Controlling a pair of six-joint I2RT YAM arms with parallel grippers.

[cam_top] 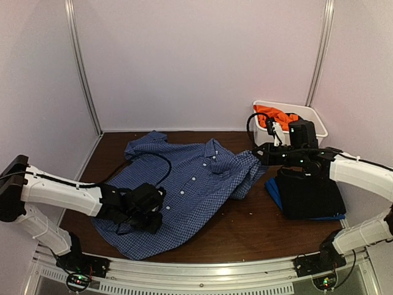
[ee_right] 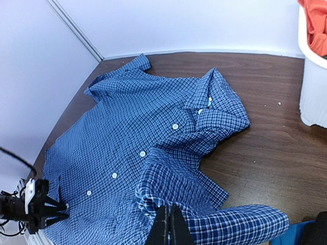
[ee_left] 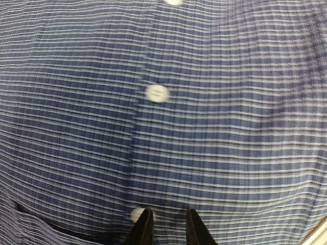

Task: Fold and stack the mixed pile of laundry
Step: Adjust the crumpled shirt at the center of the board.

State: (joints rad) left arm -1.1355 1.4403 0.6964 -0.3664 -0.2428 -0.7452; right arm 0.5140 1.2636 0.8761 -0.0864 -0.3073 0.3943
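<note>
A blue-and-white check collared shirt (cam_top: 196, 178) lies spread button-side up on the brown table (cam_top: 245, 227). My left gripper (cam_top: 149, 216) is down on its lower front beside the button placket. In the left wrist view its fingers (ee_left: 144, 229) stand a narrow gap apart, with flat shirt cloth (ee_left: 204, 102) between them. My right gripper (cam_top: 256, 152) is shut on the shirt's right sleeve. In the right wrist view the sleeve cloth (ee_right: 204, 224) bunches around those closed tips (ee_right: 170, 223). An orange T-shirt (cam_top: 276, 115) sits in the tub.
The white plastic tub (cam_top: 313, 120) stands at the back right against the wall. A folded black piece (cam_top: 310, 193) lies on a blue one (cam_top: 273, 192) at the right, under my right arm. White walls close in the table's back and sides.
</note>
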